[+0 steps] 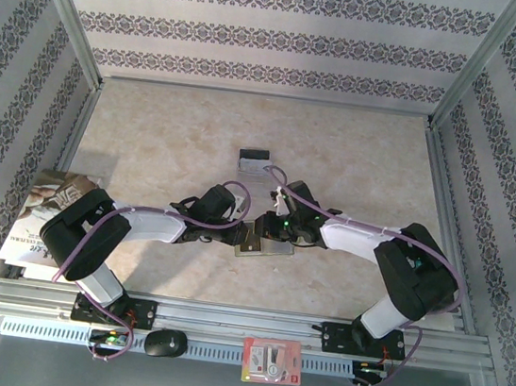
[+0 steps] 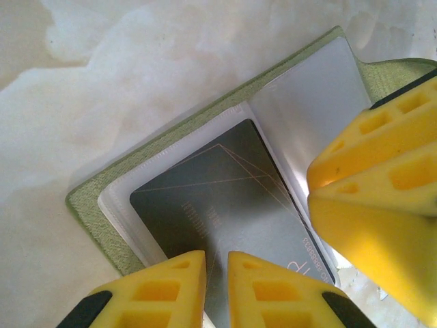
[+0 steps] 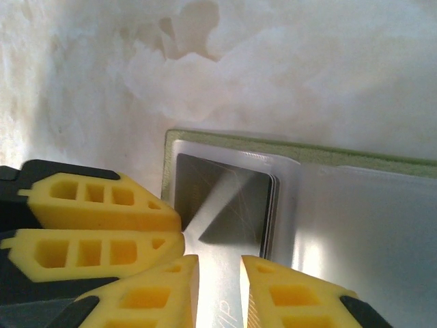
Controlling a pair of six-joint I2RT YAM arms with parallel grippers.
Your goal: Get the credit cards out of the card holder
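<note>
Beige marble-look table first. Near its middle, a bit toward the near edge, sits the card holder, opened flat with the olive-green cover down and the clear pockets up. Both arms reach in from their own sides and meet right over it, so neither is really nearer. Further out, well apart from the holder, a loose card with a black band lies by itself, so my guess is the job's partly done.

The bit that matters is a dark silver-grey credit card sitting in one pocket, while the pocket across the fold looks empty. In the left wrist view its long axis runs away from the left gripper, slanting up and to the left, and the card's near end is right under those fingertips. So the card lies straight ahead of and below that gripper, and I'd say a pull back along that axis is what the next move hinges on. In the right wrist view the card's edge looks layered, so there may be more than one in there, can't say for sure.

The right gripper is down on the same pocket, coming in crosswise, its tips just beside the left's. Both pairs of fingers show just a narrow slit between them. I can't tell if either one is actually pinching the card or just pressing on it.
</note>
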